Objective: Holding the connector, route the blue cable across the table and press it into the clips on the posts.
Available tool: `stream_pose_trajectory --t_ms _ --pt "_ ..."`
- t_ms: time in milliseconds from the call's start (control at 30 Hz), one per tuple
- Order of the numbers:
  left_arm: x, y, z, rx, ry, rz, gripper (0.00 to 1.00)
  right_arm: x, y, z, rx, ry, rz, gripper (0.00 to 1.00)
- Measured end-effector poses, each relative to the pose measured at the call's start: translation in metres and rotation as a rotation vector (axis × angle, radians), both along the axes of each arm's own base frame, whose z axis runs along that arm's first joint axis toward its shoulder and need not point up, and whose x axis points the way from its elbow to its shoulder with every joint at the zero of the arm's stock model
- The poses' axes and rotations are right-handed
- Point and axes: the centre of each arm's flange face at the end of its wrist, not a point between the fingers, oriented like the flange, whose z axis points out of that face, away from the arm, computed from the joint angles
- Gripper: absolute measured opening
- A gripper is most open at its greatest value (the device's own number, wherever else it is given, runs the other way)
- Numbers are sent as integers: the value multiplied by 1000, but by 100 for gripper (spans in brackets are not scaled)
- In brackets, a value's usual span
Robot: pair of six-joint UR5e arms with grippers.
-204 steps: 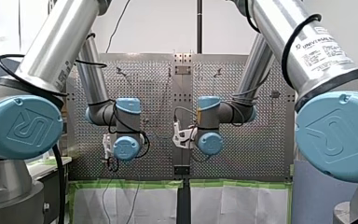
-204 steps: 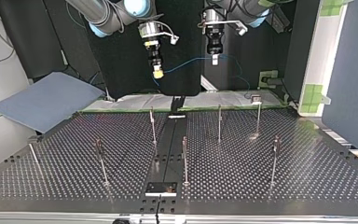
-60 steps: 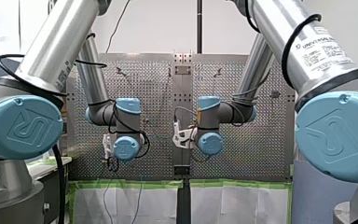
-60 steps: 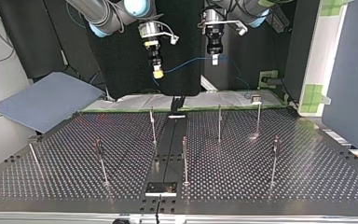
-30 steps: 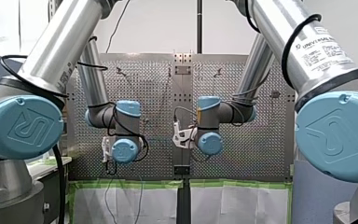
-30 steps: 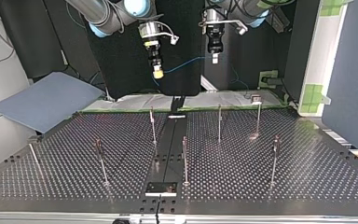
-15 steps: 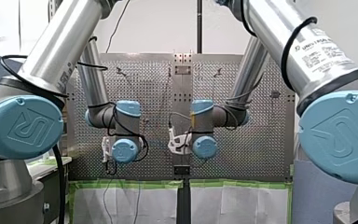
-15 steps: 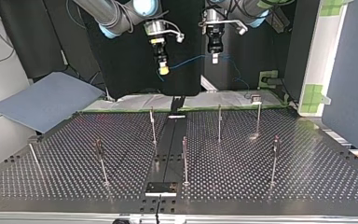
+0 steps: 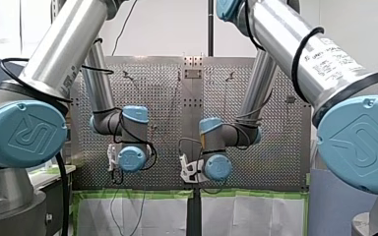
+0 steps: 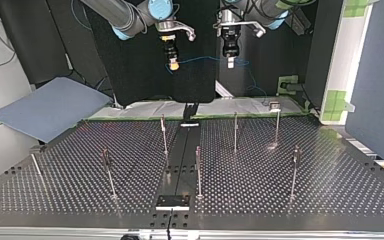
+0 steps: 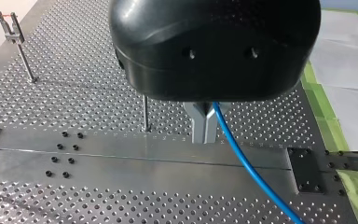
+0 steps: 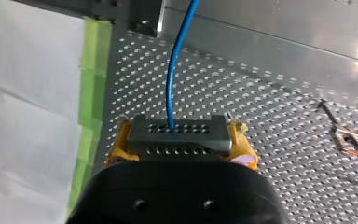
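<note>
In the right wrist view my right gripper (image 12: 182,140) is shut on a grey connector (image 12: 177,133), which sits between its yellow pads (image 12: 121,147). The blue cable (image 12: 175,70) leaves the connector ahead of the fingers. My left gripper (image 11: 204,126) has its metal fingers shut on the blue cable (image 11: 249,165), which trails away under it. In the top view both grippers hang high above the table's far edge, my right gripper (image 10: 172,63) at the left and my left gripper (image 10: 230,61) beside it. The cable (image 10: 200,58) spans them. Several thin posts (image 10: 235,131) stand on the perforated table (image 10: 280,190).
A blue-grey sheet (image 10: 50,107) lies off the table at the top view's left. White paper edged with green tape (image 10: 145,109) lines the far edge. A dark plate (image 10: 172,201) sits at the near middle. In the left wrist view a clip post (image 11: 16,51) stands far off.
My right arm has carried the connector up and toward my left gripper in the top view, and lower and leftward in the front view. The cable between the grippers now runs nearly level. My left arm holds still.
</note>
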Motion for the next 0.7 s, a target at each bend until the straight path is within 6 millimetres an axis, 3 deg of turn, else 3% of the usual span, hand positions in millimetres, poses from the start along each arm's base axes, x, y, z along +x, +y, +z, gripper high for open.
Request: stream_pose_trajectory --t_ms 167,333,700 --pt "-1 7 2 17 13 0 0 5 0 8 19 -3 9 0" --pt "1 16 12 10 22 13 0 23 -5 36 21 -67 32 0" --pt "8 33 40 9 15 116 0 42 -14 92 44 -186 92 0"
